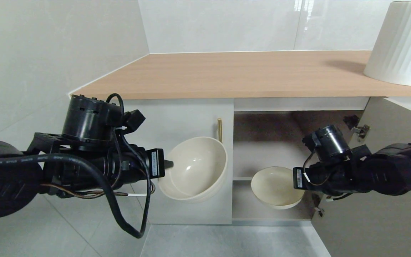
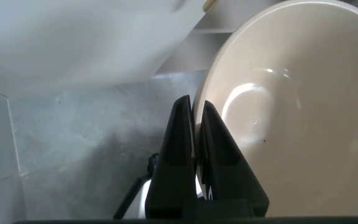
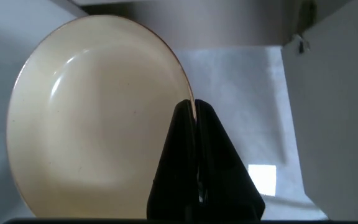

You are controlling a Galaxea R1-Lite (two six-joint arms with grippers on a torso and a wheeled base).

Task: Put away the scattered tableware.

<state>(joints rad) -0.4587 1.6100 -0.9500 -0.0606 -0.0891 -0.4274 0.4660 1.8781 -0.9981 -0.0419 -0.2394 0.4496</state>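
Fingers (image 2: 180, 146) pinch rims: left gripper (image 2: 196, 104) a deep cream bowl (image 1: 196, 167), right gripper (image 3: 194, 109) a shallower bowl (image 1: 273, 185).

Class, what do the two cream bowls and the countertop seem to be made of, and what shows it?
Large bowl and small bowl: likely glazed ceramic, possibly melamine; glossy cream surface with bright highlights. Countertop: wood or wood-look laminate; matte, faint grain.
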